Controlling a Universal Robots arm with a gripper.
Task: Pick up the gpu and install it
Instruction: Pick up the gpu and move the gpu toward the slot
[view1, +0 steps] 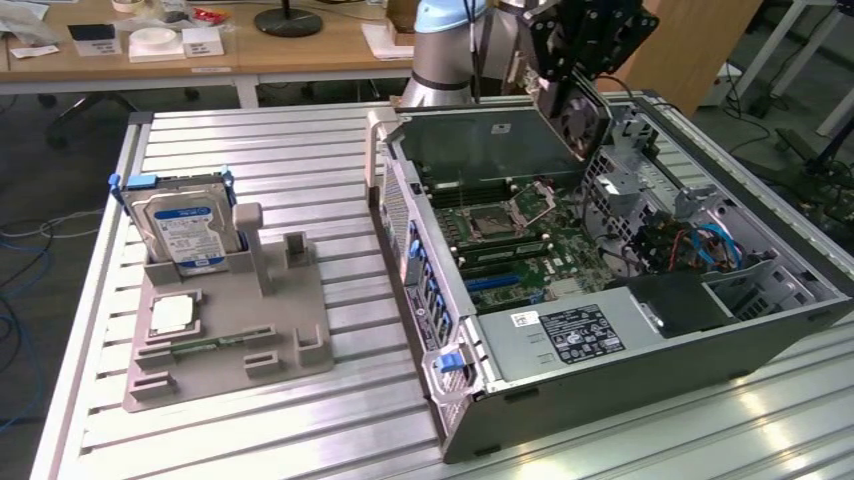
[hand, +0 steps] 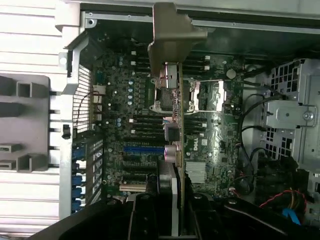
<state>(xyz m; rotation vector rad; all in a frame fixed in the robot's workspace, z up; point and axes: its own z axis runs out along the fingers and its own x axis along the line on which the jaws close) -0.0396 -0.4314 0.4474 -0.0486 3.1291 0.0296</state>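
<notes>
The gpu (view1: 582, 112) hangs upright above the open computer case (view1: 601, 370), its round black fan facing the exterior view's left. My gripper (view1: 577, 72) is shut on its upper edge, above the case's back corner. In the wrist view the gpu (hand: 172, 100) shows edge-on, its silver bracket (hand: 172, 35) pointing toward the case's rear wall. The card runs between my gripper (hand: 172, 212) fingers. It hovers over the motherboard (hand: 125, 110), roughly in line with the processor socket (hand: 205, 95) and apart from the blue slot (hand: 142, 148).
A grey holder (view1: 227, 330) on the slatted aluminium table (view1: 267, 150) carries a silver hard drive (view1: 187, 225) and a square processor chip (view1: 174, 315). Inside the case are a power supply (view1: 574, 335), cables (view1: 694, 245) and a drive cage (view1: 754, 290). A wooden desk (view1: 307, 55) stands behind.
</notes>
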